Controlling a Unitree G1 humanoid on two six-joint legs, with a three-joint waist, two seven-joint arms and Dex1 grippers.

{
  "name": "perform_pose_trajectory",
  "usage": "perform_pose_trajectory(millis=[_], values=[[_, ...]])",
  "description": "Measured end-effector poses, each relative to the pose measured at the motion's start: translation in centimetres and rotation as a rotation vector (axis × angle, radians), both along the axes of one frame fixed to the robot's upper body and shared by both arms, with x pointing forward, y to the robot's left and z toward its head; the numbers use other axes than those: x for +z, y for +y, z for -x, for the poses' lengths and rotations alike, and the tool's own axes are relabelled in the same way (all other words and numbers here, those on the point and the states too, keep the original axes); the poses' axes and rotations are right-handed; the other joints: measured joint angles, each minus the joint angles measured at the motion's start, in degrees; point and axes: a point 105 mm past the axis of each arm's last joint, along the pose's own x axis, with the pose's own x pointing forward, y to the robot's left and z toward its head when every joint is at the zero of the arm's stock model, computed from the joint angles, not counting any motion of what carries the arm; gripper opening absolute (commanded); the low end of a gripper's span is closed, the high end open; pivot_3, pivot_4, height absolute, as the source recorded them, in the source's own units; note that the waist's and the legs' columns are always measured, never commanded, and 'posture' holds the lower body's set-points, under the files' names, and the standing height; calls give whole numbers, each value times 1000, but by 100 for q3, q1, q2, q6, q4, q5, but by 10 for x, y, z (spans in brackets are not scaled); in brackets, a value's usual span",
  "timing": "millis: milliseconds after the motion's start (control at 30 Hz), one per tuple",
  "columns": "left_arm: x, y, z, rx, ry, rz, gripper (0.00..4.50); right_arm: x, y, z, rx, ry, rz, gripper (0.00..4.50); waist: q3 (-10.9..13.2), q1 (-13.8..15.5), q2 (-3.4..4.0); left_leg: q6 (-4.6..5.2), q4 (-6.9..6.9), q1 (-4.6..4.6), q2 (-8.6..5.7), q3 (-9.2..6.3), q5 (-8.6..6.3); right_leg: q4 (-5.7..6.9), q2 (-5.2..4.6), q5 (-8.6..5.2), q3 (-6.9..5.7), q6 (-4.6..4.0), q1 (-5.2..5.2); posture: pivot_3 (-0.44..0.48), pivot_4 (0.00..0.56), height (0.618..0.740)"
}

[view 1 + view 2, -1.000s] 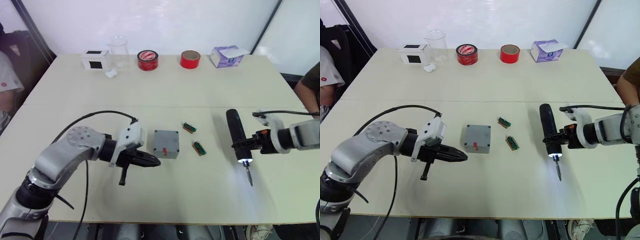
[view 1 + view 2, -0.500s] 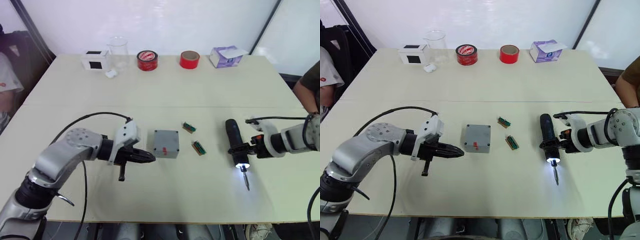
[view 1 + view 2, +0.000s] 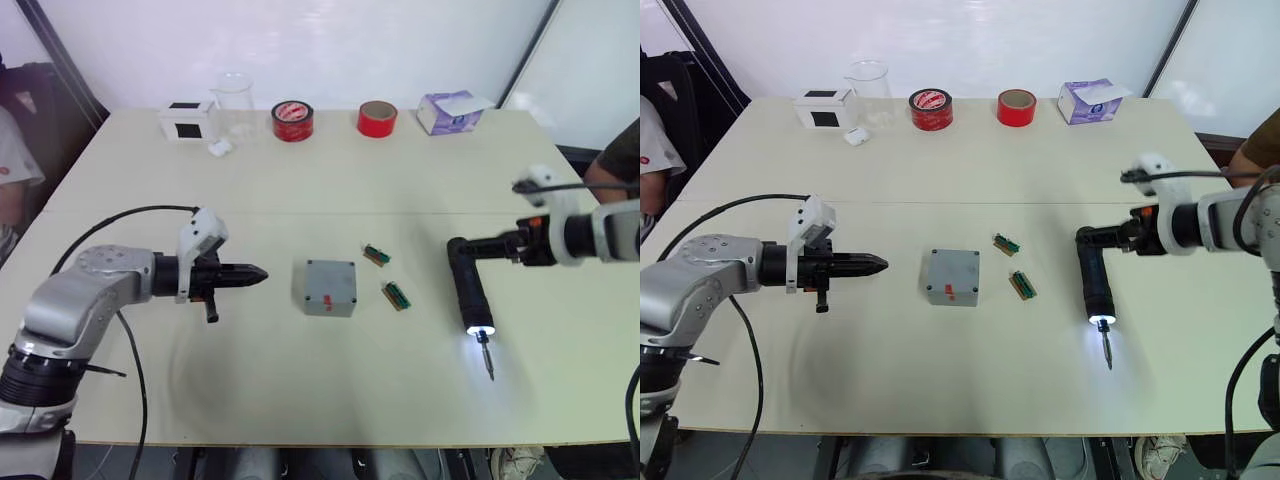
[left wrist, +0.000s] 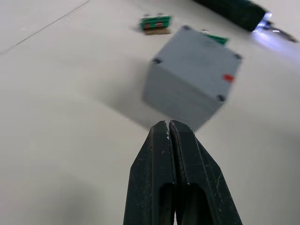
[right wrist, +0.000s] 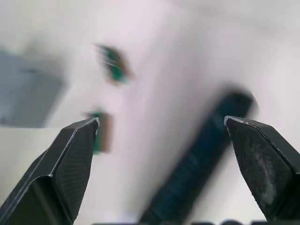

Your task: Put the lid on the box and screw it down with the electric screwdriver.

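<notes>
- My left gripper (image 3: 875, 264) reaches in from the left, low over the table, with its two black fingers (image 4: 161, 154) pressed together on nothing and pointing right at the box, a little apart from it.
- My right gripper (image 5: 161, 126) comes in from the right edge with its fingers spread wide; it holds nothing and sits just right of the far end of the screwdriver.
- The box (image 3: 952, 277) stands near the middle of the table with the lid (image 4: 197, 61) already lying flush on top and a small red mark on its near side.
- The screwdriver (image 3: 1094, 278) lies flat on the table right of the box, its thin bit pointing toward the near edge and a white light glowing at the tip.
- Two small green circuit boards (image 3: 1009, 243) lie between the box and the screwdriver.
- I cannot tell whether any screws sit in the lid's corner holes, and the right wrist view is too blurred to show the screwdriver's detail.
- The table (image 3: 970, 170) is pale cream; along its far edge stand a white box with a black square (image 3: 821, 108), a clear beaker (image 3: 868, 88), two rolls of red tape (image 3: 931, 108) and a purple tissue box (image 3: 1089, 100).
- A pale wall rises behind the table, and a person's arm (image 3: 612, 165) is cut off at the right edge.
</notes>
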Motion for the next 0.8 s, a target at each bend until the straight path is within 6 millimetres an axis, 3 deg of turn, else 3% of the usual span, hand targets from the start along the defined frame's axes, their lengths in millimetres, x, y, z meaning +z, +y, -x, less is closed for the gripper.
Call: perform_pose_trajectory(millis=[67, 133, 200, 300, 567, 800], values=[[-7, -11, -10, 13, -8, 12, 0, -14, 30, 13, 182, -39, 41, 4423, -2, 35, -5, 0, 5, 7, -2, 0, 0, 0, -3, 1, -6, 1, 16, 0, 150, 740], [-20, -22, -17, 6, -8, -18, 0, -43, 64, 31, 362, -36, 46, 4423, -4, 30, -8, 0, 9, 8, -6, 0, 0, -2, -5, 3, -4, 5, 21, 0, 150, 740], [-33, -28, -19, -9, 2, -63, 0, -67, 85, 41, 444, -7, 24, 4423, -4, 8, -8, -1, 12, 8, -9, 1, 1, 1, -8, 4, 0, 5, 18, 0, 150, 740], [-42, -34, -22, -27, -7, -99, 0, -88, 93, 37, 452, -25, 65, 4423, -4, -5, -8, -2, 18, 8, -10, 2, 1, 8, -9, 4, 0, 4, 18, 0, 150, 740], [-47, -47, -22, -61, -27, -119, 0, -95, 98, 26, 435, -63, 76, 4423, -4, -3, -8, -1, 31, 28, -10, 2, 1, 51, -6, 3, 0, 2, 23, 0, 150, 740], [-52, -60, -23, -61, -48, -122, 0, -98, 113, 32, 472, -3, 2, 4423, -4, 0, -8, 0, 51, 53, -6, -1, 0, 63, -1, 3, -2, 2, 53, 0, 150, 740]])
